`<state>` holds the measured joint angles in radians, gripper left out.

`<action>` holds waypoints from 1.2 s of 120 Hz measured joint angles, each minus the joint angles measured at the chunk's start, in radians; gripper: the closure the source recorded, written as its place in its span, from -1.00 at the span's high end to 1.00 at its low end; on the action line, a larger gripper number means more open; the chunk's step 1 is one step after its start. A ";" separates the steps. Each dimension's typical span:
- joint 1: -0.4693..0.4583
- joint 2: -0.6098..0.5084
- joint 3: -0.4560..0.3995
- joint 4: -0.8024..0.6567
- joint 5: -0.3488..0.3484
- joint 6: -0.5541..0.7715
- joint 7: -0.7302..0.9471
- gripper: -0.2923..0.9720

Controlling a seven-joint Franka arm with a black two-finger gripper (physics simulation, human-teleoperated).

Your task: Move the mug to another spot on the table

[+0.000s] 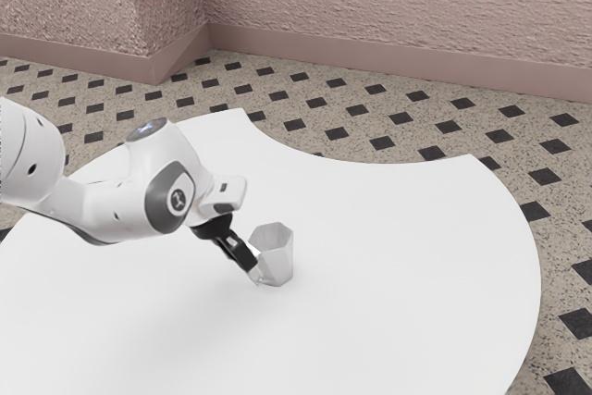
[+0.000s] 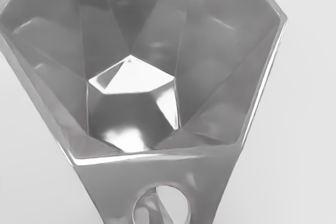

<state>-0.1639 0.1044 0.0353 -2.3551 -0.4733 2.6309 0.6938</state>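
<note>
A grey faceted mug (image 1: pixel 277 251) stands upright near the middle of the round white table (image 1: pixel 398 247). My gripper (image 1: pixel 246 263) reaches down at a slant to the mug's side that faces the exterior view's left, where the handle is. The dark fingers (image 1: pixel 231 249) stand close together on the handle, so the gripper is shut on it. In the wrist view I look straight into the mug (image 2: pixel 131 77) from above, and its looped handle (image 2: pixel 160 205) sits right under my hand. The mug's base looks to be at table level.
The table has a curved notch (image 1: pixel 305 150) in its far edge, behind the mug. White tabletop stretches wide toward the exterior view's right and toward the front. A tiled floor (image 1: pixel 444 108) and pink walls surround the table.
</note>
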 joint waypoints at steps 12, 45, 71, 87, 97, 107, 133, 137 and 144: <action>0.001 0.012 0.000 0.009 -0.002 0.006 0.016 0.51; 0.001 0.045 -0.001 0.023 -0.010 0.028 0.049 0.51; 0.001 0.057 0.000 0.026 -0.045 0.040 0.065 0.51; 0.001 0.072 0.000 0.033 -0.055 0.048 0.073 0.50; 0.001 0.079 0.000 0.038 -0.058 0.052 0.077 0.50; 0.001 0.088 -0.001 0.042 -0.059 0.055 0.081 0.50; 0.001 0.100 -0.001 0.049 -0.060 0.061 0.088 0.49; 0.001 0.101 -0.002 0.049 -0.060 0.062 0.089 0.49; 0.001 0.104 -0.002 0.049 -0.061 0.065 0.091 0.49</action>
<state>-0.1627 0.2085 0.0338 -2.3060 -0.5344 2.6962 0.7846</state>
